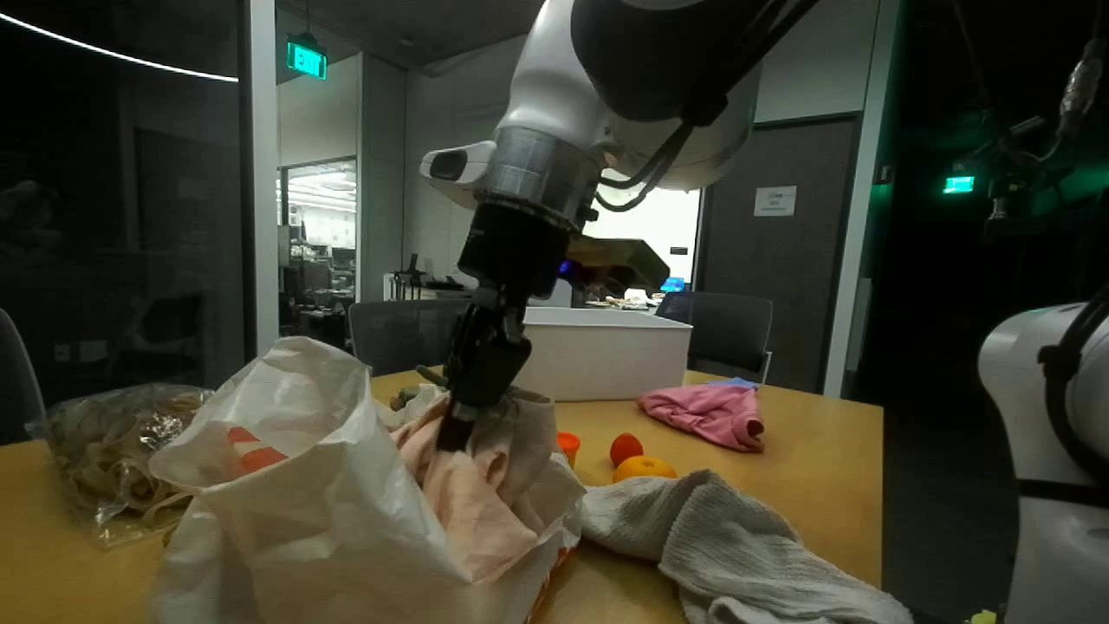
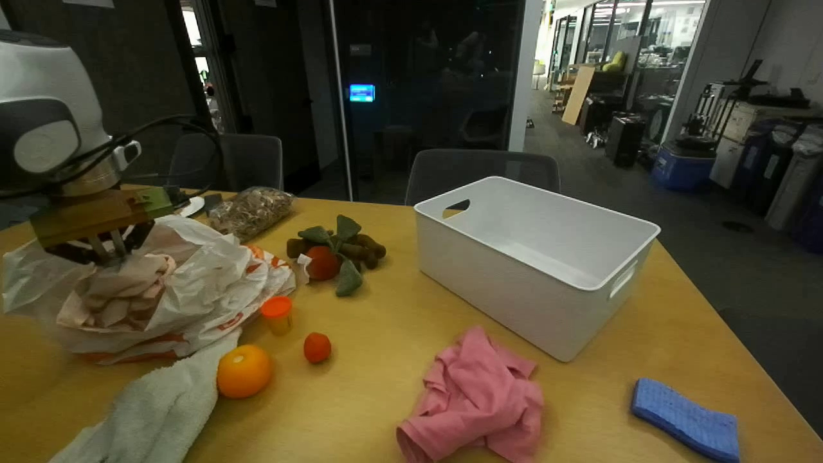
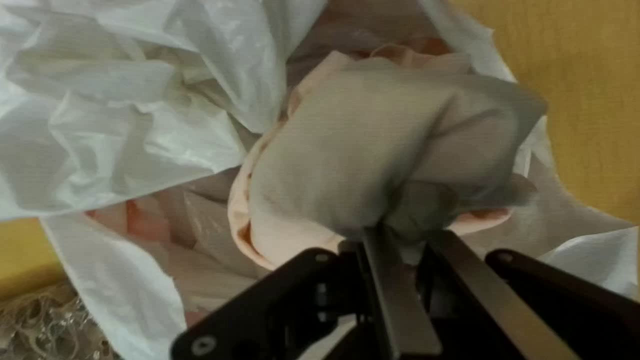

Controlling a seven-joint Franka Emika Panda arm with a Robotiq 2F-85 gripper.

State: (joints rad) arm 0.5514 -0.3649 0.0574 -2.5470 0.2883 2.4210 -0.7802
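My gripper (image 1: 455, 433) points down into an open white plastic bag (image 1: 321, 520) on the table. Its fingers are closed on a bunched fold of pale pink and grey cloth (image 1: 472, 511), which sits in the bag's mouth. In the wrist view the fingertips (image 3: 412, 237) are close together with the cloth (image 3: 340, 150) pinched between them; the bag (image 3: 125, 125) lies around it. In an exterior view the gripper (image 2: 116, 260) is at the top of the cloth (image 2: 122, 296) inside the bag (image 2: 199, 270). The bag's lower contents are hidden.
A grey towel (image 2: 161, 405), an orange (image 2: 245, 372), a small red ball-like thing (image 2: 317, 348), an orange-capped jar (image 2: 277, 315) and a plush toy (image 2: 334, 254) lie near the bag. Farther off are a white bin (image 2: 508, 296), pink cloth (image 2: 479, 399), blue sponge (image 2: 685, 418) and clear bag (image 2: 251, 212).
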